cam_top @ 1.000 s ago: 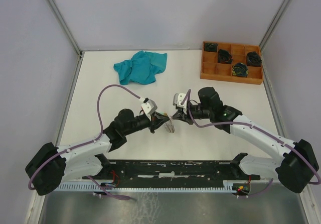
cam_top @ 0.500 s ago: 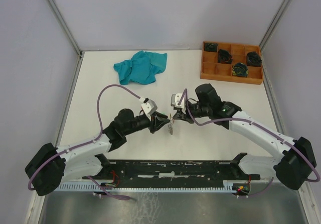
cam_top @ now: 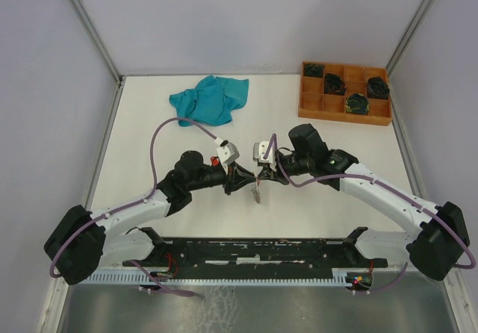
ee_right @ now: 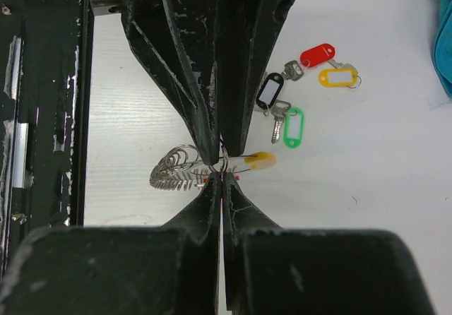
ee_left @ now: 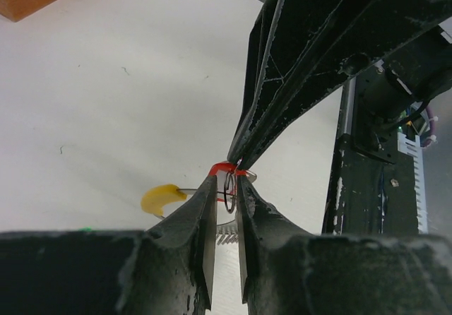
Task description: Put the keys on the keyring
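Observation:
My two grippers meet tip to tip above the table's middle. The right gripper (cam_top: 262, 174) (ee_right: 220, 177) is shut on the keyring. The left gripper (cam_top: 245, 178) (ee_left: 226, 181) stands open by a narrow gap, with a small wire ring edge-on between its fingers. The keyring (ee_right: 180, 161) hangs there, its yellow sleeve (ee_right: 260, 161) (ee_left: 161, 198) sticking out sideways and silver wire rings dangling under it. Loose keys with red (ee_right: 318, 54), yellow (ee_right: 337, 77), black (ee_right: 269, 90) and green (ee_right: 293, 126) tags lie on the table beyond.
A teal cloth (cam_top: 209, 99) lies at the back left. A wooden compartment tray (cam_top: 343, 118) with dark coiled bundles sits at the back right. The black base rail (cam_top: 254, 251) runs along the near edge.
The left arm has shifted only slightly, still up against the right gripper's tips, and its jaws have parted a little. The right gripper has shifted slightly left and stayed shut.

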`<state>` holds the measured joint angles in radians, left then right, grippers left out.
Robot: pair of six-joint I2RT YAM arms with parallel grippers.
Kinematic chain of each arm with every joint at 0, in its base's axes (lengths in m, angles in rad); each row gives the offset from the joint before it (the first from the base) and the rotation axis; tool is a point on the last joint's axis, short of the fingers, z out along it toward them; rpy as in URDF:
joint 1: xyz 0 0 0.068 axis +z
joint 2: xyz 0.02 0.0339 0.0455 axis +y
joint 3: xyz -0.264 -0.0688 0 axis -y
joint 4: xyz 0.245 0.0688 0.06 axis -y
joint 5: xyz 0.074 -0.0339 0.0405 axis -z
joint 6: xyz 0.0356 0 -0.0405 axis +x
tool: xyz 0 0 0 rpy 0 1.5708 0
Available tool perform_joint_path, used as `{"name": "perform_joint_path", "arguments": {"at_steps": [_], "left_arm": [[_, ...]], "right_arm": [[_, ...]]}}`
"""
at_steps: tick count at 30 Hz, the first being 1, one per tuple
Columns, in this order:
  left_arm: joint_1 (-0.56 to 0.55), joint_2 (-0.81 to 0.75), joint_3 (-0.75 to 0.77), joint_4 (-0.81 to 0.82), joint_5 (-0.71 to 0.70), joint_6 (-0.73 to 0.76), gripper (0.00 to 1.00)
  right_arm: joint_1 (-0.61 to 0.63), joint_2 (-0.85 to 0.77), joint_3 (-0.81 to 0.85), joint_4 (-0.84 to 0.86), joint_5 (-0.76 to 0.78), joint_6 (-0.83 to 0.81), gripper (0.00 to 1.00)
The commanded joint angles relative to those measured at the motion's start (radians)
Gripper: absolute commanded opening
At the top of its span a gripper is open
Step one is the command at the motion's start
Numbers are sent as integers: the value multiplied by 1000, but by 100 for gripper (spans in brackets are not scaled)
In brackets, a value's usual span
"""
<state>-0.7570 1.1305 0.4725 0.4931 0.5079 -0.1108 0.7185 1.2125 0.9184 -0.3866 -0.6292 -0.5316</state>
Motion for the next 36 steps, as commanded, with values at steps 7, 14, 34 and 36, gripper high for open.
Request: {"name": "perform_joint_path", "arguments": {"at_steps": [7, 14, 34, 36], "left_arm": [[19, 49, 82, -30, 153, 52, 15], [18, 50, 88, -62, 167, 64, 8], [34, -97, 17, 35, -2, -18, 3], [35, -107, 14, 51, -17, -24, 3]], "right_arm": [[7, 9, 65, 12, -32, -25, 1], [7, 0, 60, 11, -20, -25, 1], [7, -77, -44, 48, 100, 21, 1], [7, -74, -46, 48, 94, 24, 1]]}}
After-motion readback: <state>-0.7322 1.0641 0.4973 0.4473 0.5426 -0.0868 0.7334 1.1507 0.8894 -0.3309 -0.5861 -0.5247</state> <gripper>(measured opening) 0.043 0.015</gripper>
